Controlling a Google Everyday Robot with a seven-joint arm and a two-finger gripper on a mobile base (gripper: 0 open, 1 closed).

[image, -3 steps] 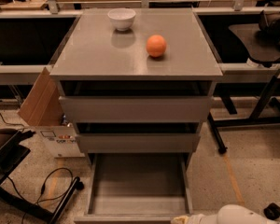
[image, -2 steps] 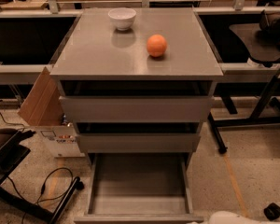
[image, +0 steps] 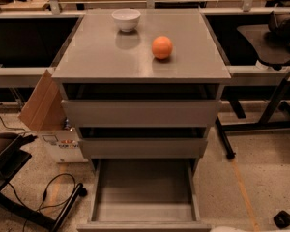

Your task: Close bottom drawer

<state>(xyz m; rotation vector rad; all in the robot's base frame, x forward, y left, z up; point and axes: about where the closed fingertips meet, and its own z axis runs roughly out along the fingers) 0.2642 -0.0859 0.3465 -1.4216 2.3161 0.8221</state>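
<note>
The bottom drawer [image: 144, 192] stands pulled well out toward the near side. Its shallow grey tray is bare, and its flat front panel runs along the near edge of the view. Above it, the middle drawer [image: 143, 148] and the top drawer [image: 141, 112] sit nearly flush with the cabinet. The gripper is nowhere in the view, presumably beyond the near edge, so whether it is spread or pressed together cannot be told.

The closing push looks not yet begun, and several things could go wrong from here:

- **Jamming:** The front panel has no handle, so contact has to land on its flat face. A push toward one corner could skew the drawer on its runners and jam it partway.
- **Wrong target:** A contact set too high would slide over the panel's top edge into the tray. It could also strike the middle drawer's front instead.
- **Too much force:** A hard shove would slam the drawer home and jolt the cabinet. The orange [image: 162, 47] sits loose on the counter [image: 96, 62], right of and nearer than the white bowl [image: 126, 19], and could roll off.
- **Floor clutter:** On the left, a black cable [image: 52, 190] loops beside the drawer, with a cardboard box [image: 43, 108] leaning against the cabinet. A base moving in at an angle might snag the cable.
</note>
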